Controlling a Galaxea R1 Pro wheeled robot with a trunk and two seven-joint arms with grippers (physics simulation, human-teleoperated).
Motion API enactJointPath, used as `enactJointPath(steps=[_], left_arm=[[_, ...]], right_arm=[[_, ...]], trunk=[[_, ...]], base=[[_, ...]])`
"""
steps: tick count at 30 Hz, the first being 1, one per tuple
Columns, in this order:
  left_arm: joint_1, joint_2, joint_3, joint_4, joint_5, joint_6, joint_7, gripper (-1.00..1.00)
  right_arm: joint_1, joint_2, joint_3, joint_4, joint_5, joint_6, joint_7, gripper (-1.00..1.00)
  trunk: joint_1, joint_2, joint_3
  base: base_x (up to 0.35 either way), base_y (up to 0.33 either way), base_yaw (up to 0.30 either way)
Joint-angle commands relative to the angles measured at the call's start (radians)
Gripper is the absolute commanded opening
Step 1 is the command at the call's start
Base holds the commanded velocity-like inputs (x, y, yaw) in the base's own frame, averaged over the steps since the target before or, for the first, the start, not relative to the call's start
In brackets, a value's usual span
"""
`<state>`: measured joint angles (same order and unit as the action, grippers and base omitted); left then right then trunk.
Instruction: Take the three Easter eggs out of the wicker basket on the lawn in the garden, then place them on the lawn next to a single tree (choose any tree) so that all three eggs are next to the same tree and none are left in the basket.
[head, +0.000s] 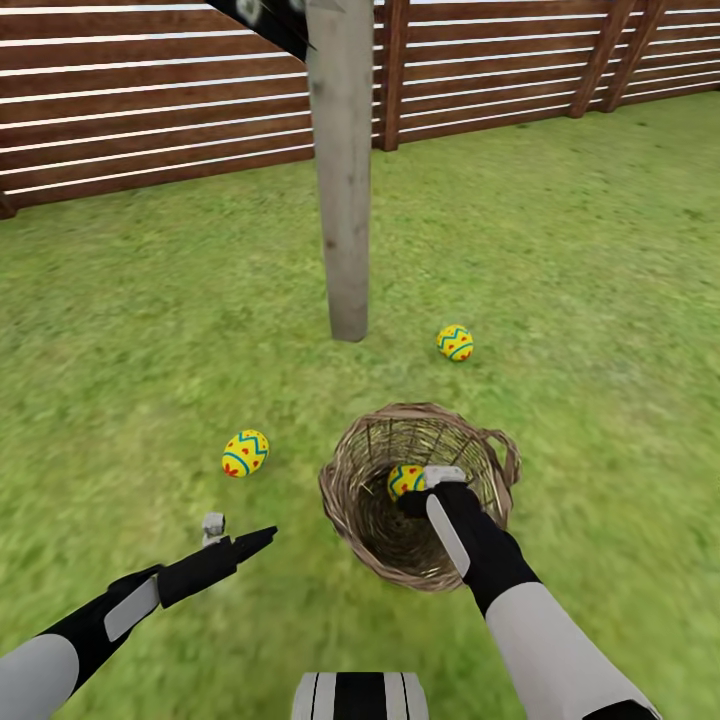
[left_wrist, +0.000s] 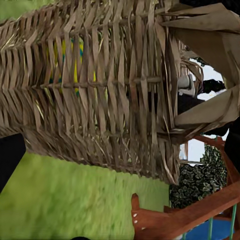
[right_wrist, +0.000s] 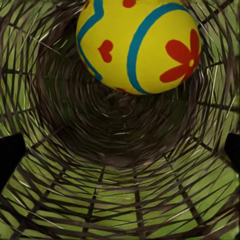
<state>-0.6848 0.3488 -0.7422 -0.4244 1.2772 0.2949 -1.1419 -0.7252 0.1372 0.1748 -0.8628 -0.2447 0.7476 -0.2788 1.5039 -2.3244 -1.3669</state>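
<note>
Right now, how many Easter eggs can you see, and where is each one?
3. One egg lies on the lawn just right of the tree trunk, one egg on grass left of the wicker basket, one egg inside it.

Right tool's (head: 432, 478) tips hidden inside round brown wicker basket (head: 350, 500); yellow painted egg (head: 403, 481) partly covered there. Pale grey-beige tree trunk (head: 342, 170) cut off at head view's top edge.

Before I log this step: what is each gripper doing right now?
Left gripper: open, empty, beside the wicker basket.
Right gripper: open inside the basket, fingers apart, egg ahead, not gripped.
</note>
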Motion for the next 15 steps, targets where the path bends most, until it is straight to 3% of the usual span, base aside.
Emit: enactJointPath(steps=[1, 8, 15], left_arm=[[-0.001, 0.000, -0.007, -0.001, 0.010, 0.010, -0.002, 1.00], [-0.001, -0.003, -0.008, 0.000, 0.007, 0.010, 0.002, 1.00], [-0.001, -0.004, -0.008, 0.000, 0.006, 0.010, 0.002, 1.00]], right_arm=[[-0.001, 0.000, 0.003, -0.001, -0.010, 0.003, -0.010, 1.00], [-0.001, -0.003, 0.008, -0.001, -0.006, 0.009, -0.007, 1.00], [0.000, -0.003, 0.073, 0.001, -0.004, 0.010, 0.007, 1.00]], trunk=[[0.000, 0.000, -0.001], [0.000, 0.000, -0.001], [0.000, 0.000, -0.001]], base=[[0.117, -0.174, 0.000], [0.058, -0.147, 0.000], [0.001, -0.194, 0.000]])
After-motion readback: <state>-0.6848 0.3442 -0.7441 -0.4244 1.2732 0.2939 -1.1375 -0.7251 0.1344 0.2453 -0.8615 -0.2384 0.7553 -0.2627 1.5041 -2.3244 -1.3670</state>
